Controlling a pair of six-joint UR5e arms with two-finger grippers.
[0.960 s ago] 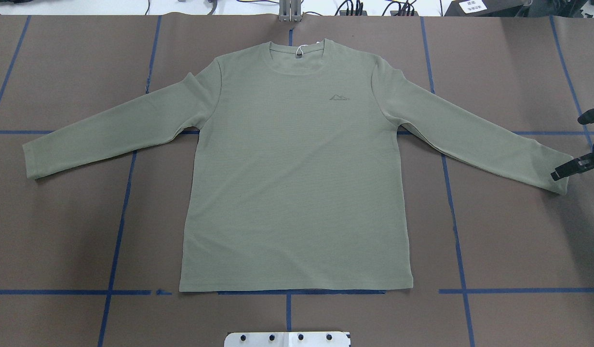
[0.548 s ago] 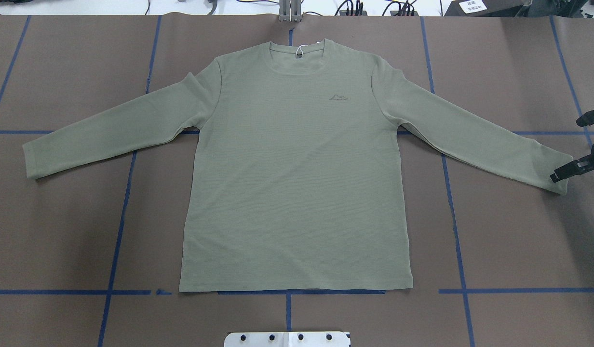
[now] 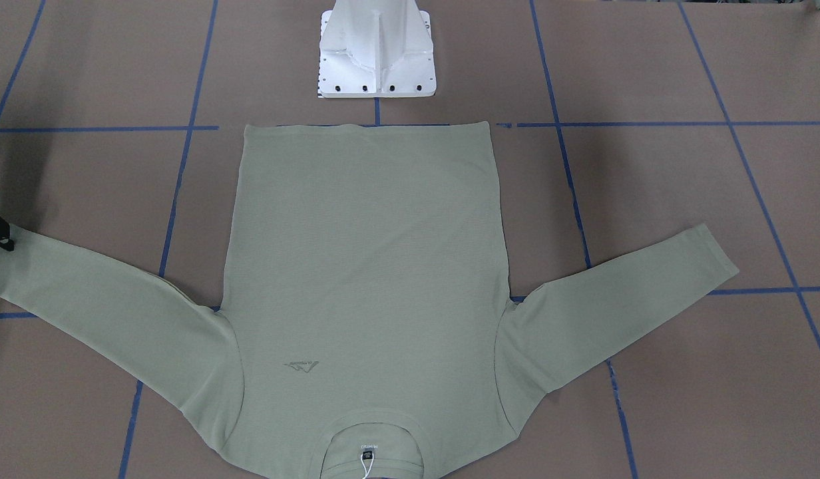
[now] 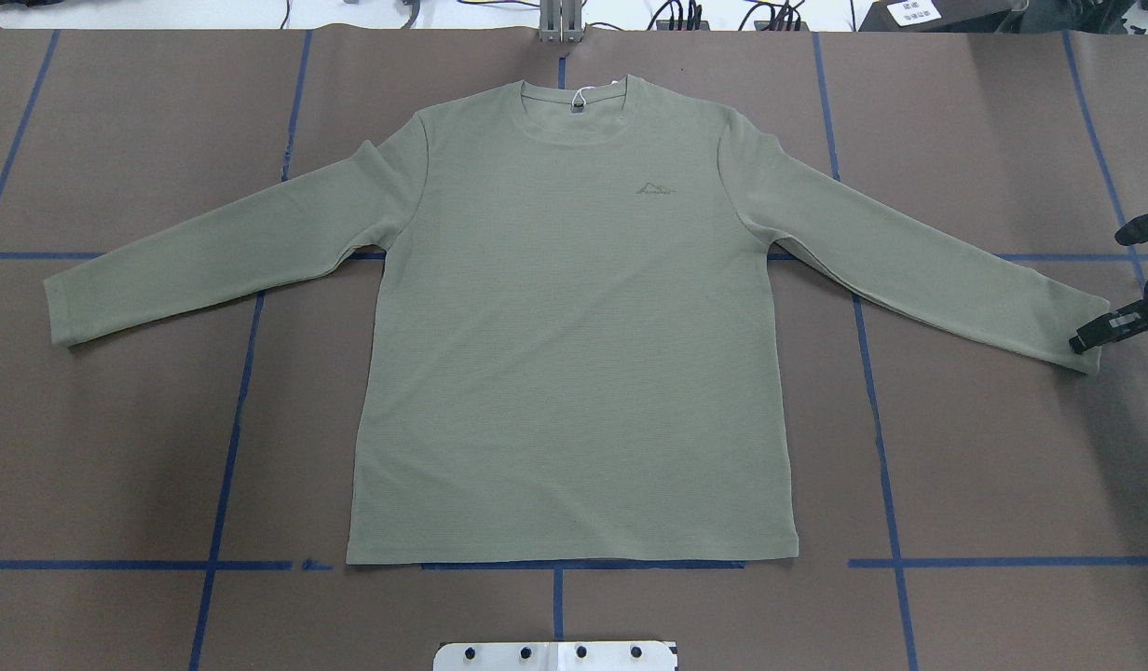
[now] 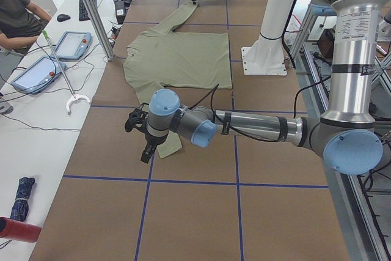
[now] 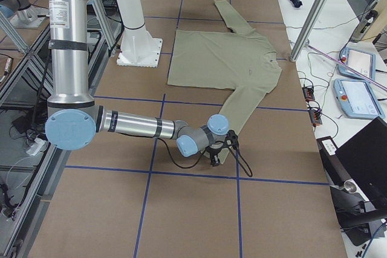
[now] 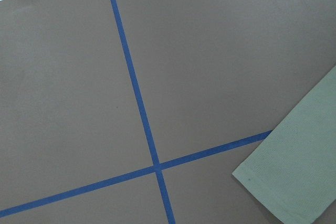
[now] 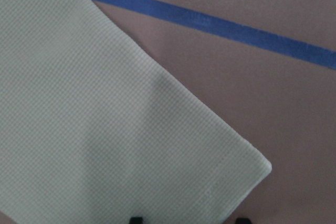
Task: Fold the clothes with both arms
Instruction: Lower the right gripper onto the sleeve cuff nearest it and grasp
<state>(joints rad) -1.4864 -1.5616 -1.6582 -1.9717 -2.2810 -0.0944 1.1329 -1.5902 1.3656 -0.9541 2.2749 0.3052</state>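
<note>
Sleeves point(image 4: 257, 233) spread wide offer each arm a cuff edge. The left hand point(image 5: 139, 139) hangs just beside the left cuff point(image 4: 60, 312); how far it is spread I cannot tell. The shirt point(image 4: 574, 326) lies flat, face up, mid-bench, neck away from the robot. The right hand point(image 4: 1110, 284), fingers wide, is poised at the right cuff point(image 4: 1091, 359), likely to pinch it. Blue tape point(image 4: 229, 419) grids the brown bench point(image 4: 117, 466); a white pedestal point(image 3: 377, 53) stands near the hem, tablets point(image 5: 73, 44) on a side desk.

Right end effector point(image 4: 1101, 335), jaws apart, low
</note>
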